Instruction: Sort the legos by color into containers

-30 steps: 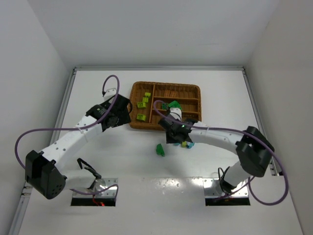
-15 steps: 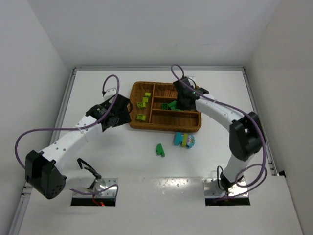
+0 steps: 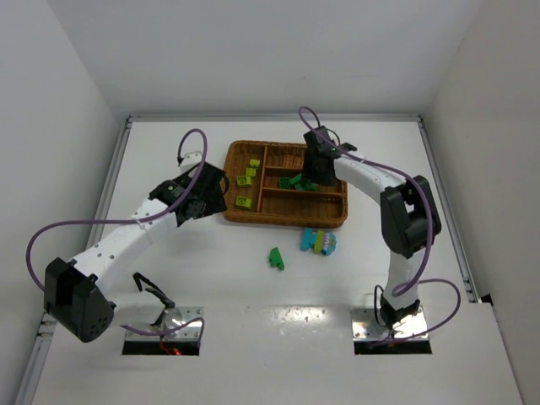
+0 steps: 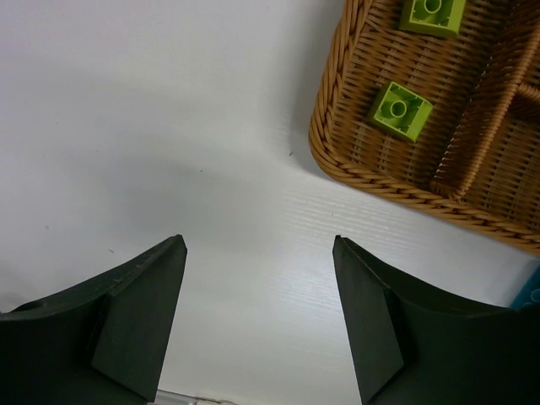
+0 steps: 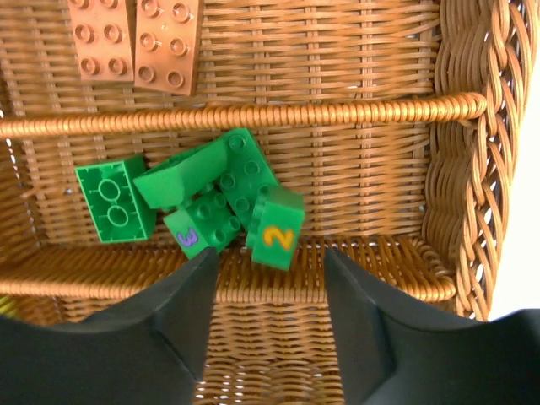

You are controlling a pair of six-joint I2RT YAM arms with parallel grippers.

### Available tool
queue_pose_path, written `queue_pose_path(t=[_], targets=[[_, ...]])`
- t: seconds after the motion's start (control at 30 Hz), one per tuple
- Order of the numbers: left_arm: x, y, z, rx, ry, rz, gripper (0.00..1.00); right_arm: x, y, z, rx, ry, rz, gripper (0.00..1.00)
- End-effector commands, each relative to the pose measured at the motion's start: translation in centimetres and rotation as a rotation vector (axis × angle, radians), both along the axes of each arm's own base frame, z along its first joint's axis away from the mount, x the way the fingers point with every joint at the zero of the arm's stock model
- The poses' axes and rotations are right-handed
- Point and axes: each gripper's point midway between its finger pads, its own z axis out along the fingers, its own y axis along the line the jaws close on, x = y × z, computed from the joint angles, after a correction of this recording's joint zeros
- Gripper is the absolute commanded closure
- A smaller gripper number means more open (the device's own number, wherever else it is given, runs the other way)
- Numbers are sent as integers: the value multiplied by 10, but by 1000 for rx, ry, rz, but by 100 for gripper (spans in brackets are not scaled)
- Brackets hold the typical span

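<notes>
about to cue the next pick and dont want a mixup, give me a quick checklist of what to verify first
1. Right hand open and empty: ok. It hangs above the green bricks with nothing between its fingers.
2. Left hand open and empty: ok. It is over bare table beside the tray corner.
3. Green section unmixed: ok. Only green shows there, and the orange-brown bricks lie beyond the divider.
4. All bricks sorted: not ok. A loose green brick and a cyan and yellow cluster lie on the table in front of the tray.
5. Cluster bricks separate enough to pick singly: cannot tell.
</notes>
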Motion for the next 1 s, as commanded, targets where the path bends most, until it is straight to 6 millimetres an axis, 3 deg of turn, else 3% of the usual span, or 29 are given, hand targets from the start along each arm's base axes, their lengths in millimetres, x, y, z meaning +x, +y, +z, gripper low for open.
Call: queue_pose_path(t=[0.0,0.1,0.13,0.2,0.23,0.27,0.3,0.33,0.37,0.43,0.47,0.57,0.67,0.8,0.97], targets=[[5,-1,8,-8,-23,-6,23,17,6,19,35,-55,4,42],[5,-1,8,-8,-23,-6,23,16,3,39,33,-90,4,39],[5,-1,8,-8,-23,-6,23,12,6,54,37,-115,10,39],[5,-1,8,-8,-23,-6,23,-2,4,60,34,-121,28,42],[5,-1,8,-8,-23,-6,23,-12,9,82,58,-169,48,42],[6,0,8,-1,-27,0,23,-33,9,67,62,-131,74,42],[4,1,5,4,-19,0,23,-47,16,67,87,-132,107,42],[4,1,5,4,-19,0,23,-66,32,66,103,-131,168,42],[3,2,2,9,-11,0,23,-91,37,61,124,-124,213,41],[3,2,2,1,-13,9,23,-122,49,52,127,-105,277,39],[4,4,2,1,-13,18,23,-153,62,34,130,-58,352,39],[4,4,2,-5,-15,25,23,-210,88,18,156,11,531,32],[4,4,2,-5,-15,25,23,-244,104,7,146,55,652,28],[4,4,4,-10,-22,25,23,-261,111,-11,131,107,721,29],[3,2,4,-24,-19,26,23,-258,119,-22,111,90,727,36]])
